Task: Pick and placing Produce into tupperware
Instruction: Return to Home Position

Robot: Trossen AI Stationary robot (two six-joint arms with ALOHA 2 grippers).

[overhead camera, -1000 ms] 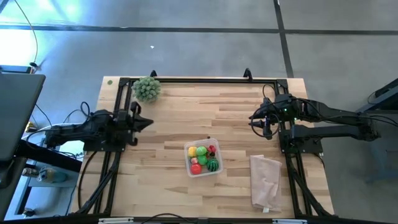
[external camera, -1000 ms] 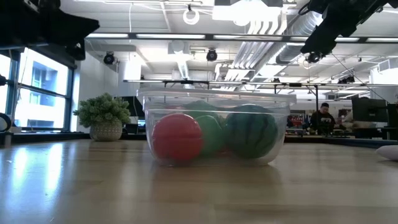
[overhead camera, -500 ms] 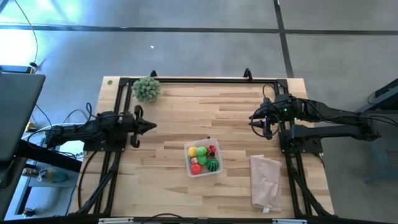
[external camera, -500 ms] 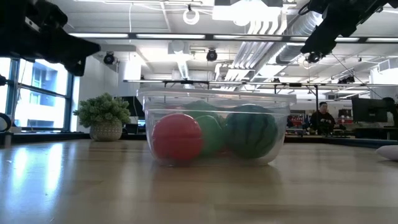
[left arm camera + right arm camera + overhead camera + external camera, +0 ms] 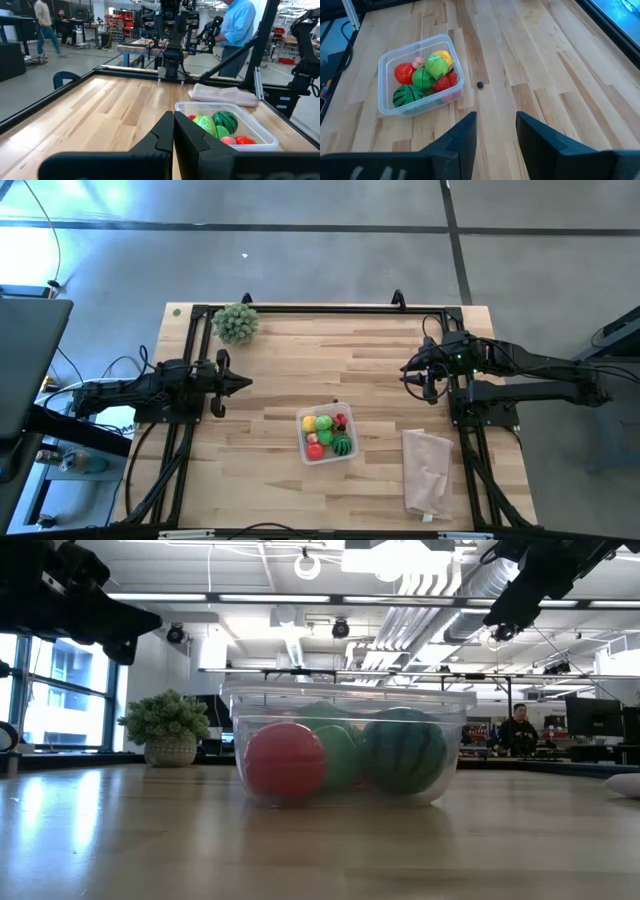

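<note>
Small clear squarish plastic container (image 5: 325,434), lower centre of the high view on the pale wooden table (image 5: 330,355), filled with red, green and yellow toy produce (image 5: 423,78). Left gripper (image 5: 240,383) at mid-left, fingers pressed together, empty. Right gripper (image 5: 408,370) at mid-right, fingers partly apart, holding nothing.

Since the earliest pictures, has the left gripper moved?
Yes. The left gripper has dropped a little and turned slightly, staying by the left frame rail.

Both arms parked at their table edges: left gripper (image 5: 243,383) pinched closed, right gripper (image 5: 406,371) fingers apart, holding nothing.
</note>
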